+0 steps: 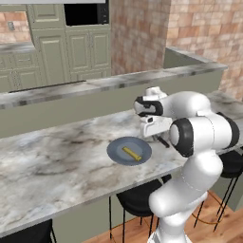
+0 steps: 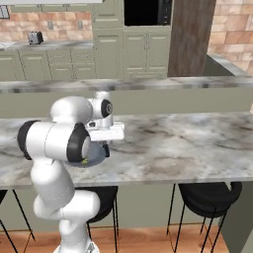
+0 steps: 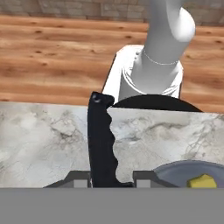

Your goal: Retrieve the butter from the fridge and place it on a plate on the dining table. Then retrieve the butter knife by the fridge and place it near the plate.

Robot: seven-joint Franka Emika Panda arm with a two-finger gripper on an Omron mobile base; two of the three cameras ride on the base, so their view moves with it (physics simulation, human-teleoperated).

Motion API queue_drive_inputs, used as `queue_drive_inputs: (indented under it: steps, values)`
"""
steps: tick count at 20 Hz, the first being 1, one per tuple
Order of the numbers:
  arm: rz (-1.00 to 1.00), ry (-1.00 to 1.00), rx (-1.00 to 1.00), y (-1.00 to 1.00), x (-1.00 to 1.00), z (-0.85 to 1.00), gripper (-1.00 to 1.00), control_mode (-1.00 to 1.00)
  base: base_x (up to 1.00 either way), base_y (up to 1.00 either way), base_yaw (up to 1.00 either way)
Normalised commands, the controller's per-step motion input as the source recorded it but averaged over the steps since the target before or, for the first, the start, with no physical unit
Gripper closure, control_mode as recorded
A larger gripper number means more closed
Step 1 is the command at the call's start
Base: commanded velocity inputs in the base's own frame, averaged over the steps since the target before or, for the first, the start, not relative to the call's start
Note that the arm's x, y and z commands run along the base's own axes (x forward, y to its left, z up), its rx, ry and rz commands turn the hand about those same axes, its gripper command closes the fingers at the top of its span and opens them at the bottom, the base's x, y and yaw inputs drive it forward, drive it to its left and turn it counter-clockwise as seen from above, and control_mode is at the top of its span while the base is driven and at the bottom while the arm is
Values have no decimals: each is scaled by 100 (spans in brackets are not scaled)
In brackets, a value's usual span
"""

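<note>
Left base view: butter [image 1: 131,153] lies on the plate [image 1: 116,153] on the dining table [image 1: 57,156]; my claw [image 1: 156,136] hovers just beside.

Hand view: my claw [image 3: 111,181] grips the butter knife [image 3: 102,140]; I should lower it flat beside the rim before releasing.

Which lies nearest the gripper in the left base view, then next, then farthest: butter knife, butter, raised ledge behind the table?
1. butter knife: held in the gripper, over the dining table.
2. butter: on the plate, beside the gripper.
3. raised ledge: beyond the table.
</note>
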Motion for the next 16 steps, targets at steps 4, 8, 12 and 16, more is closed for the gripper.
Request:
queue_drive_inputs:
  steps: [4,8,12,16]
  values:
    - [0,0,0,0,41,-39,100,-100,0,0,0]
    - [0,0,0,0,43,-25,100,-100,0,0,0]
    - [0,0,0,0,45,-17,100,-100,0,0,0]
    - [0,0,0,0,36,-36,100,-100,0,0,0]
